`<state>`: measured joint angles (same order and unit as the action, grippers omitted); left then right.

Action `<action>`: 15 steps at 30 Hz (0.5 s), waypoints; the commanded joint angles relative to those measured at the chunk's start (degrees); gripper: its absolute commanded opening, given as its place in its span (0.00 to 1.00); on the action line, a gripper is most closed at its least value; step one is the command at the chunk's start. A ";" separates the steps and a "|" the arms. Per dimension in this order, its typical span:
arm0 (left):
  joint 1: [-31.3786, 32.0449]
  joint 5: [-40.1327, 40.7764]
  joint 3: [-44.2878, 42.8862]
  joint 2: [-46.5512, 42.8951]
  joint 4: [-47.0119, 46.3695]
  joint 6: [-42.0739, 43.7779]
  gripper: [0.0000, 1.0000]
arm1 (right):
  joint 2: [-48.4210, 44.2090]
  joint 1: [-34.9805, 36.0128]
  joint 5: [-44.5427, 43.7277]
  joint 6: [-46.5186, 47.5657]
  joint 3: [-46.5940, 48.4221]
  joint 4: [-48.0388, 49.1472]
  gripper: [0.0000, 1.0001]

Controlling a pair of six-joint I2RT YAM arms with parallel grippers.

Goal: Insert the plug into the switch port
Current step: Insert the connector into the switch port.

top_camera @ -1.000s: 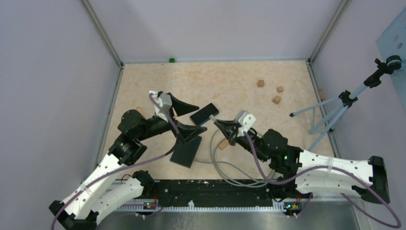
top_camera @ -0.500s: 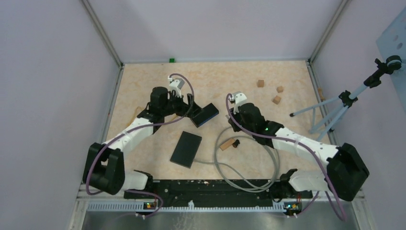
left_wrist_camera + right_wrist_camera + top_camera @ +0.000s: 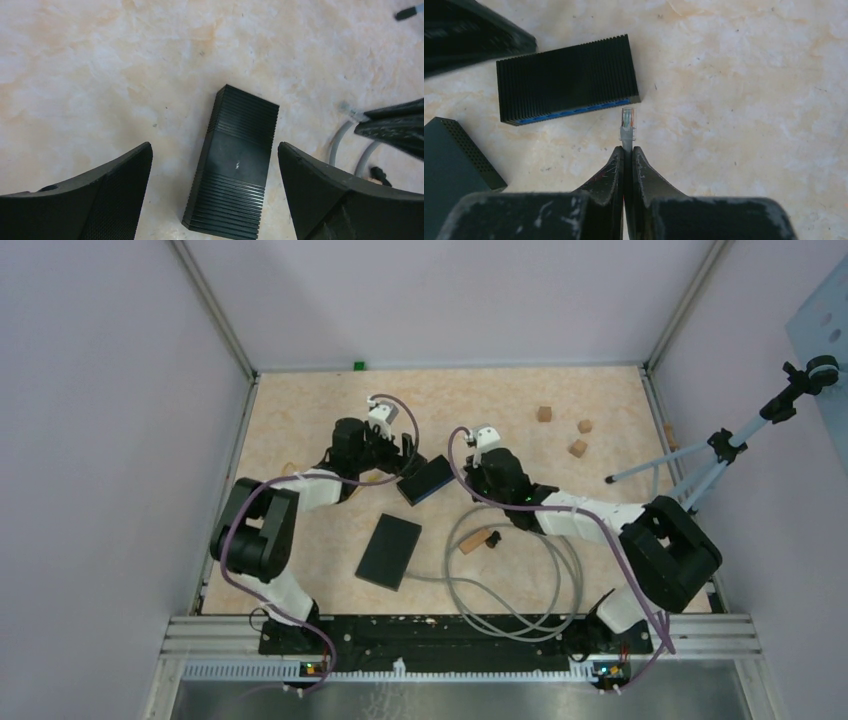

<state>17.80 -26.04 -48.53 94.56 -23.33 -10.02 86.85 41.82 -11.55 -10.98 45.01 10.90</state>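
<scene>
The switch (image 3: 427, 480) is a small black ribbed box lying flat, with a blue port face (image 3: 574, 114) along one long side. In the left wrist view the switch (image 3: 235, 160) lies straight below my left gripper (image 3: 214, 146), which is open, one finger on either side and above it. My right gripper (image 3: 627, 148) is shut on the grey cable just behind the clear plug (image 3: 627, 122). The plug points at the right end of the port face, a short gap away. From above, the right gripper (image 3: 465, 480) sits just right of the switch and the left gripper (image 3: 405, 455) just left of it.
A second, larger black box (image 3: 389, 551) lies nearer the bases. The grey cable (image 3: 500, 585) loops across the table's front. A small wooden piece (image 3: 470, 541) lies in the loop. Three wooden cubes (image 3: 578, 448) sit back right, and a tripod (image 3: 700, 465) stands by the right wall.
Both arms have stretched out across the table. The left gripper has come over the switch, still open. The right gripper has carried the plug up to the switch's port side.
</scene>
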 commanded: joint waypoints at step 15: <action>-0.36 -16.23 -3.22 18.78 -13.26 -10.12 0.86 | 10.50 0.20 -0.55 5.00 -5.41 23.23 0.00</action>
<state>17.34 -41.23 -50.61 111.24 -33.58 -16.12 94.24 41.85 -11.88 -7.03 39.40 29.04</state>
